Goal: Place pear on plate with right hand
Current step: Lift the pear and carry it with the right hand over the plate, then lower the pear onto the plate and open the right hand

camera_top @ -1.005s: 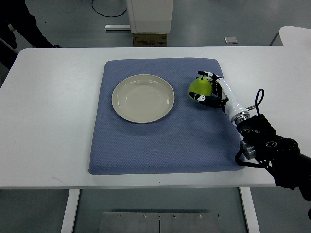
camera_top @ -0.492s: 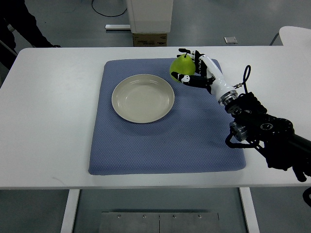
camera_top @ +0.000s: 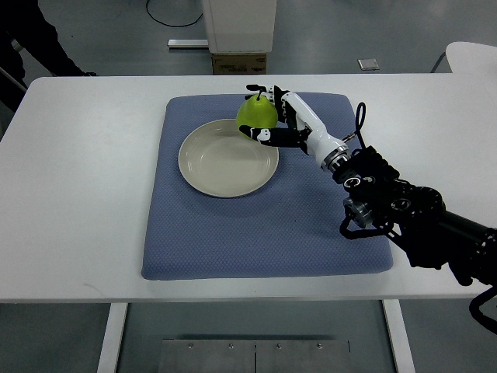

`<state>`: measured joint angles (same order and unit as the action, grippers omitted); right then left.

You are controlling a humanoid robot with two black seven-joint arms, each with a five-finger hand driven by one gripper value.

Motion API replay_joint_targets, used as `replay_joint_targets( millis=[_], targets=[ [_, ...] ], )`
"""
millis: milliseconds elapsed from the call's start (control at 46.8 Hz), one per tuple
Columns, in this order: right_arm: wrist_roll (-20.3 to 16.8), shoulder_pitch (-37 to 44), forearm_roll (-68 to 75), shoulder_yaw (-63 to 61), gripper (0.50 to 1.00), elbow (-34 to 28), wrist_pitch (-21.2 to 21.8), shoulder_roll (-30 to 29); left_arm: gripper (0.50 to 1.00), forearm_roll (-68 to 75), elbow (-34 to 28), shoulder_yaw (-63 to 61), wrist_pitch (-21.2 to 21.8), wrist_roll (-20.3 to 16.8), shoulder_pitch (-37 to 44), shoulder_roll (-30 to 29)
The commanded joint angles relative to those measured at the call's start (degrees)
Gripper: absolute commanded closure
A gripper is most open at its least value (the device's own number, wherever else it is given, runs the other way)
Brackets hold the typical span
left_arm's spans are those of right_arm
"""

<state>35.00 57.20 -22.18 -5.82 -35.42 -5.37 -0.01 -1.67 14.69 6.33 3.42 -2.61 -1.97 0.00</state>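
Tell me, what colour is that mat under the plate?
The mat is blue with a fine dotted weave, seen in the top view.

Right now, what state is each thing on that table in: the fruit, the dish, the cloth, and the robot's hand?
pear: held off the mat, upright with stem up, over the plate's far right rim.
right hand: fingers closed around the pear.
plate: empty, flat on the mat.
blue mat: spread flat on the white table.
left hand: not in view.
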Motion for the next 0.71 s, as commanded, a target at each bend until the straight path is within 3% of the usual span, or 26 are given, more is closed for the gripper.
replay_joint_targets(
  millis=[0,684],
  targets=[
    [0.00,0.01,-0.05,1.08,1.000,-0.09,0.01,0.01,0.500,0.00,-0.01,0.00,0.01,-0.03,0.04,0.00],
    [0.00,-2.09,-0.05,5.21,1.000,-0.88,0.01,0.01,0.500,0.00,-0.01,0.00,0.01,-0.03,0.04,0.00]
  ],
)
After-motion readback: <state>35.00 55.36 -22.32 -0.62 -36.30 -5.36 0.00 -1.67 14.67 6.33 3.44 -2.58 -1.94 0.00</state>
